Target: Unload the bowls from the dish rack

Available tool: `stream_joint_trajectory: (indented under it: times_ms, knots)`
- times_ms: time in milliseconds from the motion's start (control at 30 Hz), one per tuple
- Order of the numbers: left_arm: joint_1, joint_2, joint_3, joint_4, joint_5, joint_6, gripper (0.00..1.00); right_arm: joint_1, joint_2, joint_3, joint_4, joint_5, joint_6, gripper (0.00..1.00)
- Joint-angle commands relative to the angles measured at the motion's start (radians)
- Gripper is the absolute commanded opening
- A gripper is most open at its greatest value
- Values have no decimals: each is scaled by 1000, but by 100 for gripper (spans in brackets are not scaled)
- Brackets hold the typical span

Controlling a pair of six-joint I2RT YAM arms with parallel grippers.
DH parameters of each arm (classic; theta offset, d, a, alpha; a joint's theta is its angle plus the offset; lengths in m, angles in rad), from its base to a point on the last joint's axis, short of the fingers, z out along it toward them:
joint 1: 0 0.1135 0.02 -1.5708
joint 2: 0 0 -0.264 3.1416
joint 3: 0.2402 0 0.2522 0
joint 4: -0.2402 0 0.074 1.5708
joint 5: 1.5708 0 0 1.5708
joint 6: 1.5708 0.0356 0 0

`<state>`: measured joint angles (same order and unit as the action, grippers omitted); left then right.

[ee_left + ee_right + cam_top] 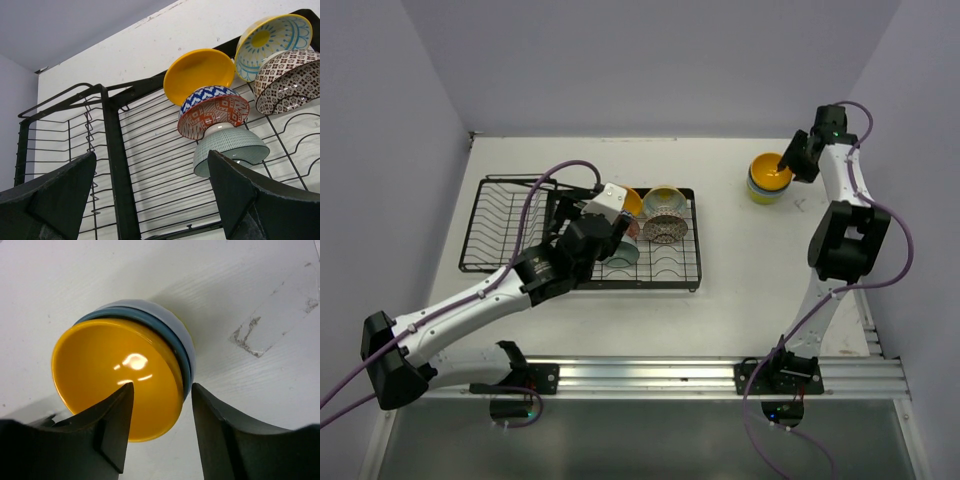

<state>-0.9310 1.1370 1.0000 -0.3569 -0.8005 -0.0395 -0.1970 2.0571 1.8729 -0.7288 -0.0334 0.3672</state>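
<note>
Right gripper [161, 386] astride yellow bowl [95, 365] rim

Mostly covered in the top view by the left gripper [625, 228]: blue-and-white bowl [623, 256] with red patterned inside in the black wire dish rack [500, 230]. Cut off at the 3 o'clock edge of the left wrist view: brown-and-white patterned bowl [290, 82]. Beneath the orange-yellow bowl [115, 380], only rims of stacked bowls [175, 337] showing; count unclear.
</note>
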Motion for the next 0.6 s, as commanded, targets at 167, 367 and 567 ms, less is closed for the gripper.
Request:
stream_joint_trajectory:
  times_ms: [167,367,567]
  knots:
    - [0,27,0,42,-6,13,97,-1,3,74,-15,-25,-1,64]
    - [0,40,-4,47,-22,18,97,-1,-98,-7,20,-34,6,66]
    - [0,40,-14,62,15,13,100,-1,-279,-157,92,-114,24,77]
